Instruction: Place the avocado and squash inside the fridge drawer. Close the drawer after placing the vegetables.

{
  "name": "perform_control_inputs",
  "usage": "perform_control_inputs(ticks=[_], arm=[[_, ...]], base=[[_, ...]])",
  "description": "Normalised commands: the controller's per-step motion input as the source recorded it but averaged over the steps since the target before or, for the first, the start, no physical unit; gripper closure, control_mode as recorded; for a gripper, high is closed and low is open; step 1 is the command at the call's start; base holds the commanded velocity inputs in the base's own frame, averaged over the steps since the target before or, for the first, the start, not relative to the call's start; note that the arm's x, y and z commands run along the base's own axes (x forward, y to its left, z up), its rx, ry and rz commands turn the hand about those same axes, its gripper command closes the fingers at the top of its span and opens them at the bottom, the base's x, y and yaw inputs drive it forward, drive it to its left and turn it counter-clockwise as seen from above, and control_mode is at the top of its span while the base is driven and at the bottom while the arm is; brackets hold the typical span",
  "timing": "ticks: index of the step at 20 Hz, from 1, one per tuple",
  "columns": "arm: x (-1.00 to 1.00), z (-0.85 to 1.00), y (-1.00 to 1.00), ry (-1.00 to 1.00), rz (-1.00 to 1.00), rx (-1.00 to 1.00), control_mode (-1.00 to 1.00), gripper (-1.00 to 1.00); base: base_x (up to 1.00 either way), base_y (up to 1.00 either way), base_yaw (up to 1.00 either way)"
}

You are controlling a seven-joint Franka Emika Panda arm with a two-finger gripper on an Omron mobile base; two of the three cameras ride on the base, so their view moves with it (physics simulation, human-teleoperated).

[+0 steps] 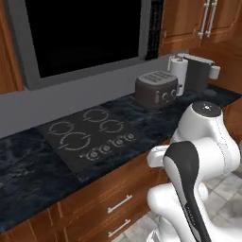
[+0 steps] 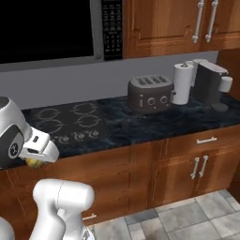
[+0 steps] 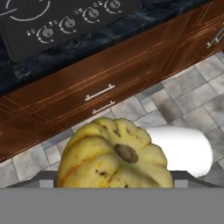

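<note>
The squash [image 3: 114, 155] fills the bottom of the hand view, stem scar facing the camera, ribbed lobes running back from it, skin yellow with brown speckles. It sits right at the gripper, jaws spread wide and clamped on the squash; the fingers show on either side of it. In the right base view a sliver of yellow peeks beneath the white wrist. Beyond: dark marbled counter [image 1: 28, 165], black cooktop [image 3: 48, 22], glossy wooden drawers [image 3: 105, 87], open grey tiled floor [image 3: 192, 92] below.
</note>
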Motion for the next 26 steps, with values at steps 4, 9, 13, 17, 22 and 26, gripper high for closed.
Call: perform_control_inputs(ticks=[4,9,13,17,22,26], arm=[[0.00,0.00,0.00,0.00,0.00,0.00,1.00,1.00],[0.00,0.00,0.00,0.00,0.00,0.00,1.00,1.00],[0.00,0.00,0.00,0.00,0.00,0.00,1.00,1.00],[0.00,0.00,0.00,0.00,0.00,0.00,1.00,1.00],[0.00,0.00,0.00,0.00,0.00,0.00,1.00,1.00],[0.00,0.00,0.00,0.00,0.00,0.00,1.00,1.00]], base=[[0.07,-1.00,-0.26],[0.11,-1.00,-0.24],[0.17,-1.00,-0.23],[0.11,-1.00,-0.18],[0.00,-1.00,-0.13],[0.00,-1.00,-0.08]])
